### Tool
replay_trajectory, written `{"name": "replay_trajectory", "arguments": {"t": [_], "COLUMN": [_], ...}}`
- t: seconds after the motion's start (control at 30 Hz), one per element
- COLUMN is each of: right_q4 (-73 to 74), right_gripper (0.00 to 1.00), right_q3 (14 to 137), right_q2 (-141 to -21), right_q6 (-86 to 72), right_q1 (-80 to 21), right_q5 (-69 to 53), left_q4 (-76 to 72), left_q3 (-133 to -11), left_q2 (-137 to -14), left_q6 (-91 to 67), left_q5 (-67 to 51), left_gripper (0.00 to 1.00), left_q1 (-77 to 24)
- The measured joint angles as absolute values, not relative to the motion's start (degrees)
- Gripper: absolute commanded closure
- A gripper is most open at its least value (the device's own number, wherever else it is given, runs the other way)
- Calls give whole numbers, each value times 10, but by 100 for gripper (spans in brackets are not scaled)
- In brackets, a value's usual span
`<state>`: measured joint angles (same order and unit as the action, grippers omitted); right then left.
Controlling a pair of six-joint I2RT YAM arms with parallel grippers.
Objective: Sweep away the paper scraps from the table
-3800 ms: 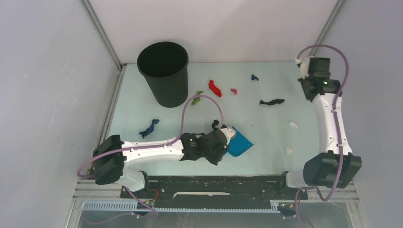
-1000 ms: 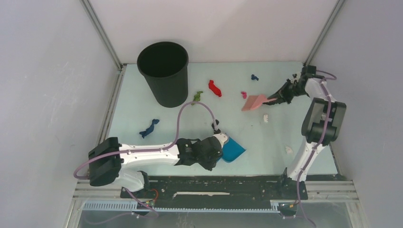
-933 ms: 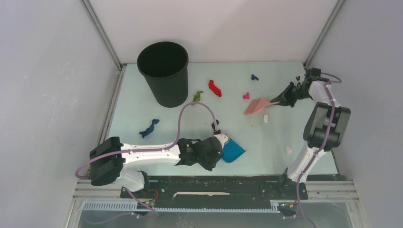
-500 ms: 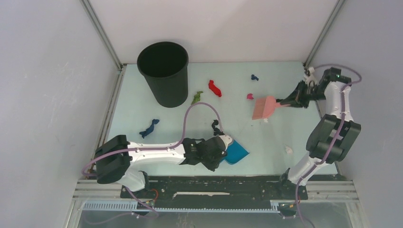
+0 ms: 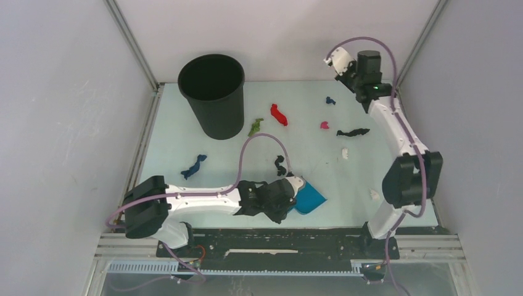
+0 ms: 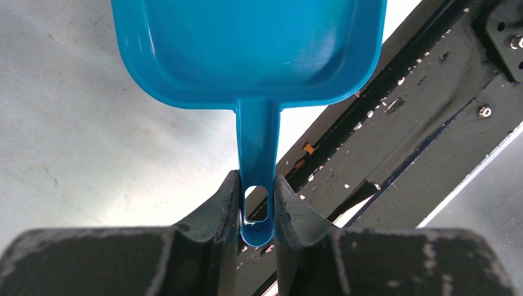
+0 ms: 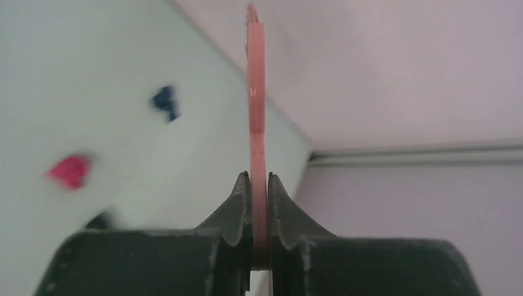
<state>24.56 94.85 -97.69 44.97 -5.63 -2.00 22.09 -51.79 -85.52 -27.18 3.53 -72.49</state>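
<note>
1. Over the last half second the right arm has swung back. Its right gripper (image 7: 258,180) is now above the far right corner of the table (image 5: 179,145) — before, it was just as high, to the right of the magenta scrap (image 5: 324,125).
2. Its jaws are clamped on the pink brush (image 7: 256,105), seen edge-on in the wrist view.
3. The left gripper (image 6: 256,188) pinches the handle end of the blue dustpan (image 6: 247,55), which sits near the table's near edge.
4. The paper scraps lie scattered on the table:
   - The red scrap (image 5: 279,115) and green scrap (image 5: 255,127) are near the black bin (image 5: 213,92).
   - The dark blue scrap (image 5: 330,100) is farthest back.
   - The black scrap (image 5: 352,132) is just right of the magenta one.
   - The blue scrap (image 5: 193,166) is well to the left.
</note>
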Motion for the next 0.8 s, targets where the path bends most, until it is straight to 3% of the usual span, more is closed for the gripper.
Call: {"name": "replay_trajectory", "arguments": {"t": [0.2, 0.33, 0.57, 0.8], "right_q4": [11, -47, -37, 104], "right_gripper": [100, 100, 100, 100], "right_q3": [929, 914, 913, 857], "right_q2": [-1099, -1175, -1200, -1128], "right_q6": [647, 748, 815, 820], "right_q1": [-86, -93, -116, -125], "right_q5": [71, 80, 63, 10], "left_q4": [218, 216, 217, 217], "left_q3": [-517, -508, -485, -480], "left_q2": [-854, -842, -815, -814], "left_q6": [-287, -297, -311, -314], "left_q5": [44, 48, 59, 59], "left_gripper": [100, 100, 100, 100], "left_q1": [-743, -750, -752, -752]}}
